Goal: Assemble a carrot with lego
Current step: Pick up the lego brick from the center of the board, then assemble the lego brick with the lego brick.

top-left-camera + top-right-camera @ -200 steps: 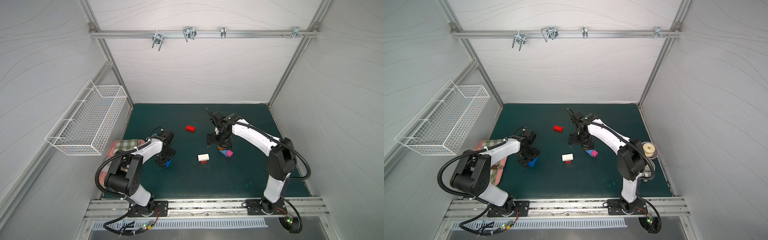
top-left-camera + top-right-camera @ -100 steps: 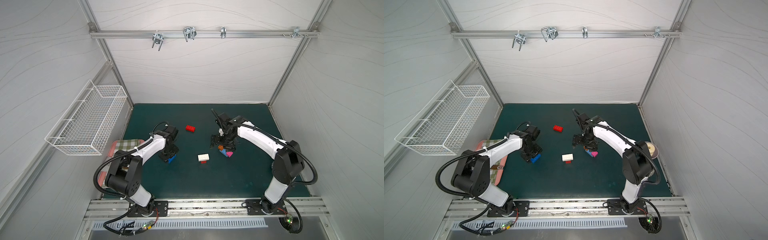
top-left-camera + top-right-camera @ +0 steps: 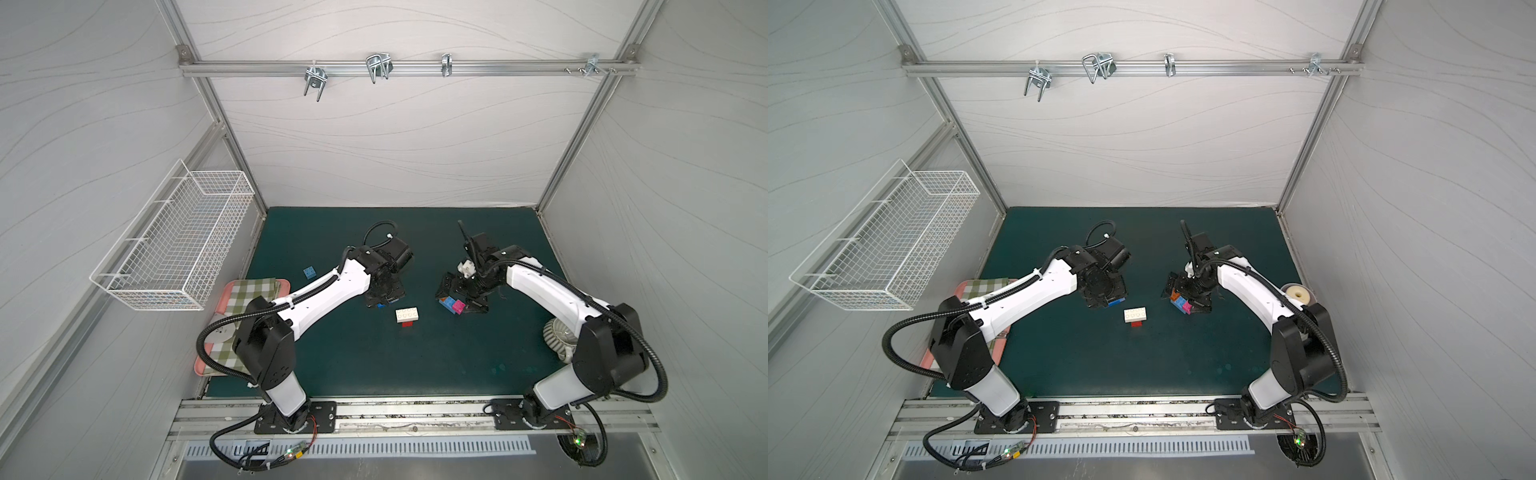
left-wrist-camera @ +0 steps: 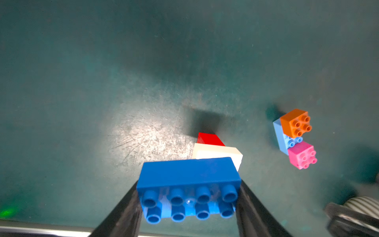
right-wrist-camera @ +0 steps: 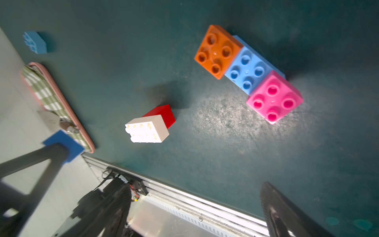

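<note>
Plastic fills my left claw, a dark blue eight-stud brick clamped near the white-on-red pair at the middle of the worktop, while my right claw hangs open above the orange-blue-pink cluster: two carrot pieces built, joining left, I judge.

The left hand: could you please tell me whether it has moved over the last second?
Yes. The left hand, shut on the dark blue brick, has moved much closer to the white brick, which has not shifted in the top views.
</note>
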You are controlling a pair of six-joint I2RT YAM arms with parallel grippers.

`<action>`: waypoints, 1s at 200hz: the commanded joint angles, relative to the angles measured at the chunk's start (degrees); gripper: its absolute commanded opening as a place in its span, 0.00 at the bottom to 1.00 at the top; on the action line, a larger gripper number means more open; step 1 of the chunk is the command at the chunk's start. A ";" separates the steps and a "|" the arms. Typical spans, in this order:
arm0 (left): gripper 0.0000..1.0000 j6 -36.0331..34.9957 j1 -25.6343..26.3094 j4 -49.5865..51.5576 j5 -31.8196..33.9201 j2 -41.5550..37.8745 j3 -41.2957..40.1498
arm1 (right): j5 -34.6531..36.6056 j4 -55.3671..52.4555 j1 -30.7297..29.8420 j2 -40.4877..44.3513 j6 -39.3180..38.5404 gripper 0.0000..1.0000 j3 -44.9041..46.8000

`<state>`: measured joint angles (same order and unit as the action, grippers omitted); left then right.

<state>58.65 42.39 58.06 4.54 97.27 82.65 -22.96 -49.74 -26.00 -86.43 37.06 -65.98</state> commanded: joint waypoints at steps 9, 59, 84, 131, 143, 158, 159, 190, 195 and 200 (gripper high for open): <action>0.37 -3.72 3.01 4.69 0.33 4.46 6.39 | -7.23 1.62 3.68 3.60 -3.43 0.99 3.06; 0.35 -7.04 5.16 2.99 -3.40 8.75 7.38 | -9.54 1.13 7.68 4.67 -5.98 0.99 4.50; 0.34 -7.16 5.51 3.50 -4.00 10.43 8.48 | -9.74 1.11 8.83 4.84 -6.43 0.99 4.97; 0.35 -5.25 5.73 5.47 -2.84 12.43 11.12 | -9.67 0.95 9.79 4.74 -6.56 0.99 5.17; 0.35 -5.01 5.71 5.57 -3.01 12.89 11.70 | -9.51 0.85 9.91 4.64 -6.60 0.99 5.00; 0.35 -4.71 5.71 5.92 -3.37 13.50 12.47 | -9.42 0.84 9.96 4.46 -6.48 0.99 4.89; 0.35 -4.70 5.74 5.96 -3.42 13.57 12.55 | -9.45 0.81 9.98 4.45 -6.43 0.99 4.89; 0.35 -4.36 5.71 6.89 -3.62 14.52 13.00 | -8.96 0.63 10.09 4.37 -6.29 0.99 4.72; 0.35 -4.26 5.69 7.02 -3.70 14.64 12.93 | -9.09 0.56 10.16 4.38 -6.29 0.99 4.72; 0.35 -4.24 5.68 6.98 -3.77 14.69 12.96 | -9.11 0.60 10.18 4.37 -6.40 0.99 4.72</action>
<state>53.06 47.90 62.59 0.43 110.63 93.25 -31.97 -48.42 -16.36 -83.07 31.53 -61.14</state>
